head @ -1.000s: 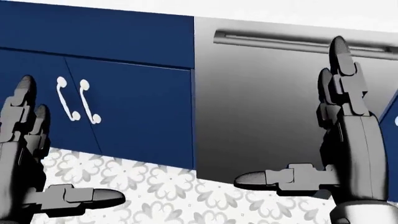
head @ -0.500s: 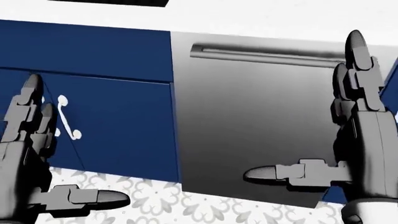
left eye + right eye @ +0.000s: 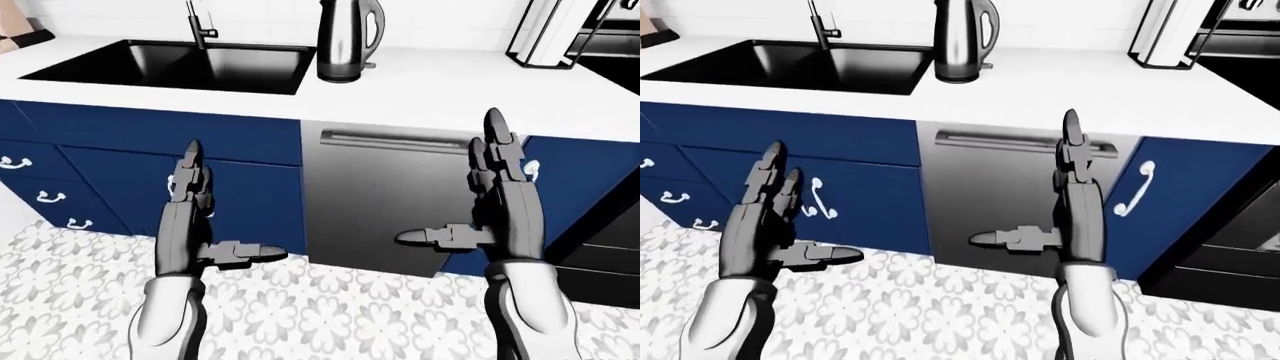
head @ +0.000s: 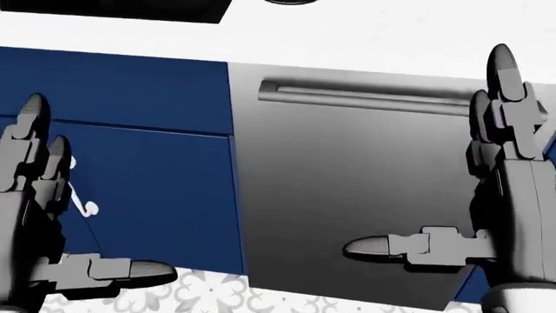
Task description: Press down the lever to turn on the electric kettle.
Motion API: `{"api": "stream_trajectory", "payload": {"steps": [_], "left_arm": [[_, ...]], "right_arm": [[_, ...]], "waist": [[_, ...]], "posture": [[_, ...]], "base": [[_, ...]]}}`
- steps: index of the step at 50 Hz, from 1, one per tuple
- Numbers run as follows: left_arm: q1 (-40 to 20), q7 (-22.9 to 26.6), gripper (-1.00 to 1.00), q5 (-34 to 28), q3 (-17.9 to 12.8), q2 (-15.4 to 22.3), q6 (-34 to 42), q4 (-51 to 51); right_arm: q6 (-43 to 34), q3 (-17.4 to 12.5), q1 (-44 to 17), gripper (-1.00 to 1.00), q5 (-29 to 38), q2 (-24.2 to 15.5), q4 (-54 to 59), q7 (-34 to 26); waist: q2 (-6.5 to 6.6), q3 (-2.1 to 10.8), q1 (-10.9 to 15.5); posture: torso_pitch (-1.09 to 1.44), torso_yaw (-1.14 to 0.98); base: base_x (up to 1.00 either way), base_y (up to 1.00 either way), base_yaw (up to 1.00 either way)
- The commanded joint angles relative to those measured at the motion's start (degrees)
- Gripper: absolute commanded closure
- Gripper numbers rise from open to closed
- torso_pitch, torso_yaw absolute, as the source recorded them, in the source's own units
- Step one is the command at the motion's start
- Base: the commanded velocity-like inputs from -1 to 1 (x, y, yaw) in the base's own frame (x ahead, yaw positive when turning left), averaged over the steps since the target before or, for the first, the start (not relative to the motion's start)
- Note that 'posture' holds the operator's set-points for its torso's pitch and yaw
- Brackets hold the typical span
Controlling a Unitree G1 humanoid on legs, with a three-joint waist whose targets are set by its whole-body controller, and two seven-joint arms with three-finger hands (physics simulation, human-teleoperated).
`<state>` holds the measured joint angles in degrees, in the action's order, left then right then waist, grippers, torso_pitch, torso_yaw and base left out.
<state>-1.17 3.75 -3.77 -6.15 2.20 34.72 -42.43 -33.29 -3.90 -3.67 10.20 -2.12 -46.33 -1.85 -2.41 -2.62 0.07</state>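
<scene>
Hanging low in the left-eye view, the left robot hand (image 3: pixel 190 225) and the right robot hand (image 3: pixel 500 202) are both spread open, fingers pointing up and thumbs stuck out sideways toward each other, with nothing held in either. Below them lies a floor (image 3: pixel 330 315) of grey floral tiles. Beyond the hands stand blue cabinets (image 3: pixel 120 161) with white curved handles, and between the hands a steel dishwasher (image 3: pixel 385 202) with a bar handle across its top. Above these runs the white bench (image 3: pixel 440 90). Sunk into it at the upper left is a black sink (image 3: pixel 160 64) with a dark faucet (image 3: pixel 200 22). The electric kettle (image 3: pixel 345 41), steel and upright, stands on the bench just right of the sink, well apart from both hands; its lever is too small to make out.
</scene>
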Motion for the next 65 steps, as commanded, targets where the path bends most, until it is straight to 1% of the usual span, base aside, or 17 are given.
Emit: {"api": "stream_trajectory", "payload": {"steps": [1, 8, 11, 12, 14, 20, 24, 27, 34, 38, 39, 41, 47, 51, 61, 63, 65], "left_arm": [[-1.3, -0.3, -1.00, -0.1, -1.0, 0.6, -0.6, -2.9], [0.1, -0.2, -1.00, -0.1, -0.8, 0.3, -2.9, -2.1], [-1.2, -0.2, -1.00, -0.1, -1.0, 0.6, -0.2, -3.5], [-0.3, -0.2, -1.00, -0.1, -1.0, 0.4, -2.1, -2.6], [-0.3, -0.2, -1.00, 0.0, -1.1, 0.4, -2.1, -2.8], [-0.2, -0.1, -1.00, -0.1, -1.0, 0.4, -2.5, -2.6], [-0.5, -0.1, -1.00, -0.1, -1.1, 0.5, -2.1, -2.9], [-0.7, -0.2, -1.00, 0.0, -1.2, 0.5, -1.8, -3.3], [-1.0, -0.2, -1.00, 0.0, -1.3, 0.6, -1.6, -3.1], [-1.3, -0.3, -1.00, 0.0, -1.3, 0.7, -1.3, -3.2], [-1.3, -0.3, -1.00, 0.1, -1.4, 0.7, -1.2, -3.3], [-1.4, -0.2, -1.00, 0.1, -1.4, 0.8, -0.9, -3.6], [-1.4, -0.3, -1.00, 0.1, -1.4, 0.8, -0.8, -3.7], [-1.3, -0.3, -1.00, 0.1, -1.4, 0.7, -0.8, -3.8], [-0.6, -0.2, -1.00, 0.3, -1.6, 0.6, -1.6, -3.7], [-0.8, -0.2, -1.00, 0.5, -1.9, 0.7, -1.1, -4.1], [-0.8, -0.2, -1.00, 0.4, -1.8, 0.7, -1.2, -4.0]], "right_arm": [[1.5, 0.5, -1.1, -1.00, -0.1, 0.0, -2.1, 0.0], [0.7, 0.7, -0.7, -1.00, 0.4, 0.0, -3.4, -0.2], [-0.2, 0.7, -0.8, -1.00, 0.7, -0.1, -4.4, -0.4], [-1.1, 0.8, -1.3, -1.00, 0.9, -0.2, -4.8, -0.6], [-2.5, 0.7, -2.0, -1.00, 1.2, -0.4, -5.8, -1.0], [-3.2, 0.4, -2.2, -1.00, 1.5, -0.5, -6.7, -1.4], [-4.2, 0.3, -2.9, -1.00, 1.7, -0.7, -7.3, -1.6], [-4.4, 0.3, -3.0, -1.00, 1.8, -0.7, -7.4, -1.7], [-4.8, 0.1, -3.2, -1.00, 1.9, -0.8, -7.4, -1.9], [-5.5, -0.2, -3.8, -1.00, 1.9, -1.0, -7.7, -2.1], [-5.8, -0.1, -4.0, -1.00, 2.0, -1.0, -7.7, -2.1], [-6.2, 0.2, -4.6, -1.00, 2.2, -1.1, -7.8, -2.1], [-6.5, 0.2, -4.9, -1.00, 2.3, -1.2, -7.8, -2.3], [-6.4, -0.1, -4.8, -1.00, 2.2, -1.2, -7.8, -2.4], [-4.6, 0.2, -3.3, -1.00, 2.4, -0.7, -7.1, -2.0], [-4.8, 0.2, -3.2, -1.00, 2.4, -0.7, -7.6, -2.1], [-4.7, 0.1, -3.1, -1.00, 2.3, -0.7, -7.6, -2.0]], "waist": [[-0.61, 0.85, 0.1], [3.22, 0.16, -0.7], [7.93, 1.70, -0.9], [5.90, 1.29, -0.1], [6.59, 0.65, 0.2], [3.72, 0.76, 1.0], [-1.01, 1.77, 1.2], [-0.84, 0.76, 0.5], [2.51, 0.25, -0.6], [8.31, 2.06, -0.8], [5.69, 1.22, -0.1], [6.71, 0.80, 0.2], [3.72, 0.84, 1.0], [-1.11, 1.95, 1.3], [2.57, 0.19, -0.7], [4.53, 0.55, -1.0], [8.37, 2.02, -0.9]], "posture": [[0.00, 0.00], [0.00, 0.00], [0.00, 0.00], [0.00, 0.00], [0.00, 0.00], [0.00, 0.00], [0.00, 0.00], [0.00, 0.00], [0.00, 0.00], [0.00, 0.00], [0.00, 0.00], [0.00, 0.00], [0.00, 0.00], [0.00, 0.00], [0.00, 0.00], [0.00, 0.00], [0.00, 0.00]], "base": [[0.28, 0.00, 0.00], [0.29, 0.00, 0.00], [0.29, 0.00, 0.00], [0.29, 0.00, 0.00], [0.29, 0.00, 0.00], [0.28, 0.00, 0.00], [0.29, 0.00, 0.00], [0.29, 0.00, 0.00], [0.29, 0.00, 0.00], [0.30, 0.00, 0.00], [0.30, 0.00, 0.00], [0.29, 0.00, 0.00], [0.30, 0.00, 0.00], [0.30, 0.00, 0.00], [0.31, 0.00, 0.00], [0.30, 0.00, 0.00], [0.31, 0.00, 0.00]]}}
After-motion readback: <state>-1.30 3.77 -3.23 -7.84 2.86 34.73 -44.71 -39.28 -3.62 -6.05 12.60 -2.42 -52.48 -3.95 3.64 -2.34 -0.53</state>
